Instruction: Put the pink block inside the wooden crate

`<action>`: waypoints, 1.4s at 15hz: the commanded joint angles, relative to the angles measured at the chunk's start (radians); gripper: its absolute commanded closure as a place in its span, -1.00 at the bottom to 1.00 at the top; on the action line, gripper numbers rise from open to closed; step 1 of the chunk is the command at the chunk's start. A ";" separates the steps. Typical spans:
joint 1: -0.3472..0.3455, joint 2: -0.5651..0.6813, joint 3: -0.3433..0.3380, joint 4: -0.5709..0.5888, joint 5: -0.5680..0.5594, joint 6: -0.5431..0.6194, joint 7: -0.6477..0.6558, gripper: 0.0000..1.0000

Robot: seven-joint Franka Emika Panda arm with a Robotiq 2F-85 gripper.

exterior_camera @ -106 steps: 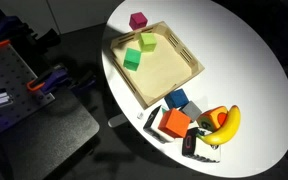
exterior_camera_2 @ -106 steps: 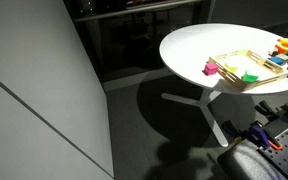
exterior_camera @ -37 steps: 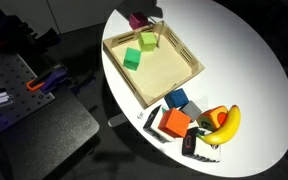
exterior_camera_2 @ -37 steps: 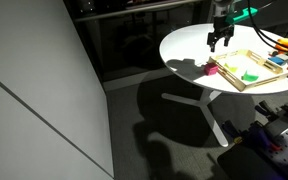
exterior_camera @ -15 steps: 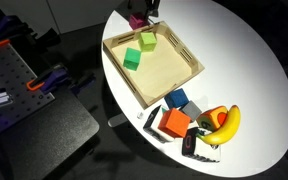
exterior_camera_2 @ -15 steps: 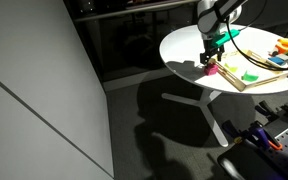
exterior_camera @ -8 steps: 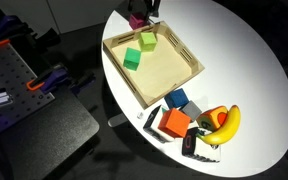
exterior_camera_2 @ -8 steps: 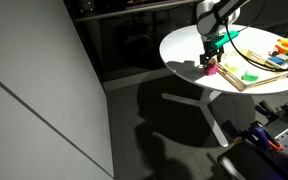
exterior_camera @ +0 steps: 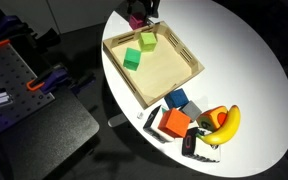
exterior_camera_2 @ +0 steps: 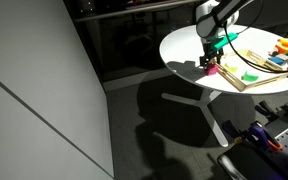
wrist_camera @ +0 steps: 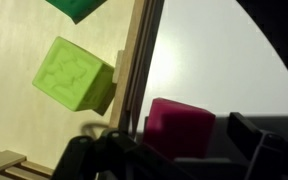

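Exterior view: my gripper point(exterior_camera: 139, 14) low at far table edge, over small magenta-pink cube point(exterior_camera: 136, 21), which sits on round white table point(exterior_camera: 234, 60) just outside shallow light-wood crate point(exterior_camera: 197, 68). Two green cubes point(exterior_camera: 147, 41) inside crate.

Exterior view: my gripper point(exterior_camera_2: 212, 61) down at pink cube point(exterior_camera_2: 211, 68), beside crate point(exterior_camera_2: 234, 82).

Wrist view: pink cube point(wrist_camera: 180, 128) between my fingers point(wrist_camera: 269, 150), jaws apart, sliver of table beside it; nothing clamped. Crate rim point(wrist_camera: 134, 60) just beside.
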 commanded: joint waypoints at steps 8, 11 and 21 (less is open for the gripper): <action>0.006 -0.033 -0.010 0.012 -0.014 -0.025 0.017 0.32; 0.003 -0.077 -0.014 -0.003 -0.013 -0.025 0.019 0.35; -0.027 -0.202 -0.040 -0.073 0.000 -0.091 0.043 0.35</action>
